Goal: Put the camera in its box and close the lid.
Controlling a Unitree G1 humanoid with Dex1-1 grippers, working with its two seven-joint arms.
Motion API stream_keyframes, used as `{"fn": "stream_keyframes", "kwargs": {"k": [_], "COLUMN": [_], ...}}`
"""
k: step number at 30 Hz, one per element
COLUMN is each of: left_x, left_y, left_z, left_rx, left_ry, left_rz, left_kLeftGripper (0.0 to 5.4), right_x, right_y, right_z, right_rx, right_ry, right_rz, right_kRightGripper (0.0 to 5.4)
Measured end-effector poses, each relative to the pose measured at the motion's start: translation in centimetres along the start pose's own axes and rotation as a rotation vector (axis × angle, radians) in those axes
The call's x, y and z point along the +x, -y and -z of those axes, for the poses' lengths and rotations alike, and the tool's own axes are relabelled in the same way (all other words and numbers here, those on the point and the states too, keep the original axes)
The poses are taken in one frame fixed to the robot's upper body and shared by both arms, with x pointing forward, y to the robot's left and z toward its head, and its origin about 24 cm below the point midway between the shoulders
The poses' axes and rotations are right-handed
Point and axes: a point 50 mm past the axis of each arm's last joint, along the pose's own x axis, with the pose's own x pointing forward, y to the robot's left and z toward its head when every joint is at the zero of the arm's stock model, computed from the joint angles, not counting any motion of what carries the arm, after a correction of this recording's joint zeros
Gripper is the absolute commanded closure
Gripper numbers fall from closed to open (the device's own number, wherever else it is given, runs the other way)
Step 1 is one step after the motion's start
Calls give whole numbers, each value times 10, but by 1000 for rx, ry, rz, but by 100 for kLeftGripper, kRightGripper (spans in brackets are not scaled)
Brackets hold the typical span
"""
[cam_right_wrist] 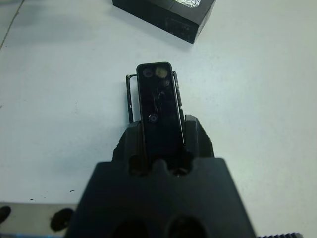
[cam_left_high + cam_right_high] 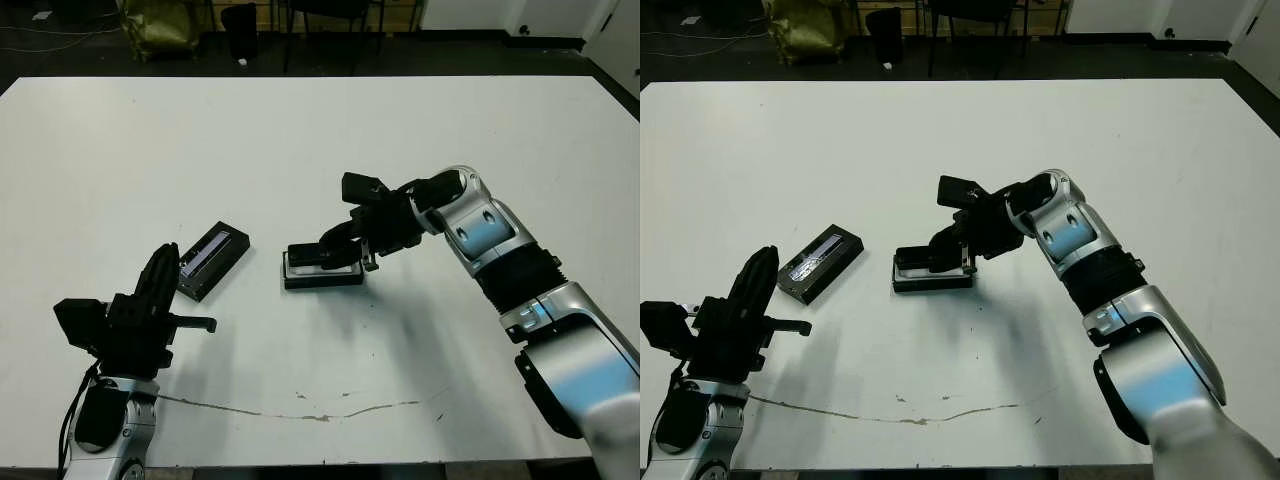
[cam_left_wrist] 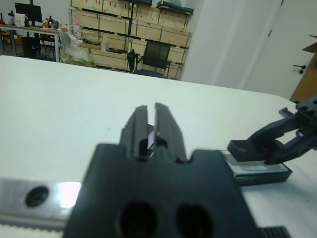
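Nearest me, my left gripper (image 2: 165,262) idles low over the table (image 2: 300,140), fingers pressed together on nothing, staged beside the lid (image 2: 212,260) for closing. Further in, my right gripper (image 1: 159,130) pinches the camera (image 1: 159,106) lengthwise, lined up over the box (image 2: 322,272); it appears partly lowered, though the fingers hide whether it is seated.

The right hand (image 2: 335,252) with the camera (image 1: 159,104) clamped between its fingers sits directly over the box (image 2: 322,271), blocking access from above. The lid (image 2: 211,260) lies well apart from the box, with bare tabletop (image 2: 300,140) between them. The left hand (image 2: 160,275) is just beside the lid's near end. The far tabletop is unobstructed.
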Motion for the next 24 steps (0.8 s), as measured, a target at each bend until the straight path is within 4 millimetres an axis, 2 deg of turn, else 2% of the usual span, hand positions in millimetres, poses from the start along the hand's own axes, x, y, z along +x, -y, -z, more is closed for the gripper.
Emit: {"fn": "stream_keyframes", "kwargs": {"k": [24], "left_x": [0], "left_y": [0], "left_z": [-1], "left_rx": [7], "left_ry": [6], "left_rz": [-4], "left_kLeftGripper": [540], "right_x": [5], "right_y": [-4], "right_z": [4], "right_rx": [-17], "right_ry": [-47], "right_rz": [-16], "right_kRightGripper": [490]}}
